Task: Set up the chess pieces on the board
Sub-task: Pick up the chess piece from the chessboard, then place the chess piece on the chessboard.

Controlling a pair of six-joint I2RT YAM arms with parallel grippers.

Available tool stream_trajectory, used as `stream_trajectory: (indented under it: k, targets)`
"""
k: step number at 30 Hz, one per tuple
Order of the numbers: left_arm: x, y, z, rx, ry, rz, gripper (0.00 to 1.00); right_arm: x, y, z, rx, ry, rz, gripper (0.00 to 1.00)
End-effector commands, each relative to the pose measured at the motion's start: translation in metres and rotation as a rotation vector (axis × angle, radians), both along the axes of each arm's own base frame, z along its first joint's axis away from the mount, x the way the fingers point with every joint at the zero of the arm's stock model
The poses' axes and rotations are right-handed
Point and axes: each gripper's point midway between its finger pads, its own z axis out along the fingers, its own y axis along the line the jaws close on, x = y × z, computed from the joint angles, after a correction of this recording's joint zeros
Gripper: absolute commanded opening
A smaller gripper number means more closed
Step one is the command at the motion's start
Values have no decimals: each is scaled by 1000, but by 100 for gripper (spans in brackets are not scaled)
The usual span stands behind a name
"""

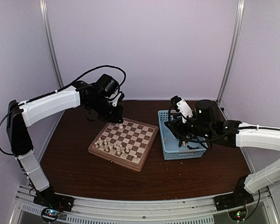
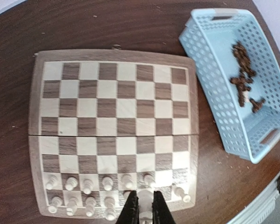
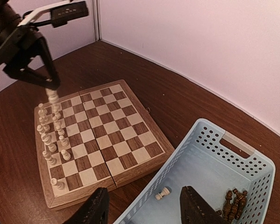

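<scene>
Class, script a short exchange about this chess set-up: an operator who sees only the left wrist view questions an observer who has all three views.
Operator: I see dark pieces and a white one in the basket. Any other white ones in it?
Observer: Yes. One white piece lies on its side on the basket floor, away from the dark heap.
Operator: Where is the right hand? It's outside my view.
Observer: It hangs over the basket, open, with nothing between its fingers.
</scene>
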Motion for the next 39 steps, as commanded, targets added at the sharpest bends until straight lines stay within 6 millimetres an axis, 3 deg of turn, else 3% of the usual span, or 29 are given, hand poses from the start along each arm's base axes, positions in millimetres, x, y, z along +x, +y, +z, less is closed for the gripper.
stream_trajectory:
  k: [1, 7, 13, 19, 35, 39]
  targets:
    - [-45, -29, 7, -167, 31, -230, 3, 20, -13, -5, 30, 41, -79, 54]
    - [-88, -51, -1, -186, -8, -331, 2, 41, -35, -12, 24, 14, -138, 54]
    - [-113, -61, -21, -130, -47, -361, 0, 53, -37, -36, -2, -23, -135, 54]
    - [-106, -51, -35, -107, -67, -270, 0, 49, -24, -48, 48, -42, -65, 53]
    - [-104, -49, -66, -125, -104, -255, 0, 46, -29, -54, 52, -59, -76, 54]
    - [-96, -47, -74, -91, -132, -235, 0, 46, -29, -54, 50, -59, -77, 54]
